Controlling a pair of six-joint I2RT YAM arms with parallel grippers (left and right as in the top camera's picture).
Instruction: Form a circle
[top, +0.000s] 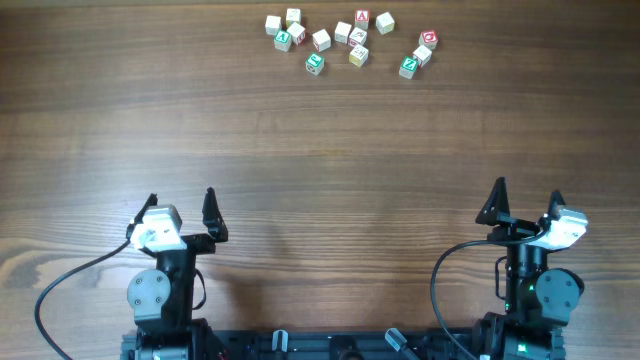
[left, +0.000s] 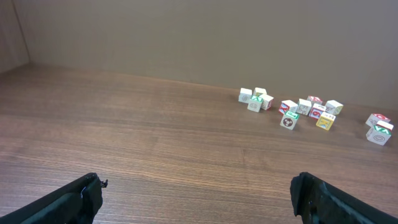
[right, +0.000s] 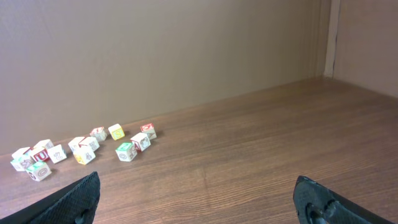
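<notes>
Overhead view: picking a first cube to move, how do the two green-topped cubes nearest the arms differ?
The left green cube stands alone; the right green cube seems to touch a pale cube. The left one borders the main scatter; the right one lies to its right. Both show green tops.

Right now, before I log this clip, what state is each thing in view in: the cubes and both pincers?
alphabet cubes: lying loose in a scattered cluster at the far side of the table, no circle formed, none held
left pincer: open, empty, at the near side, far from the cubes
right pincer: open, empty, at the near side, far from the cubes
</notes>
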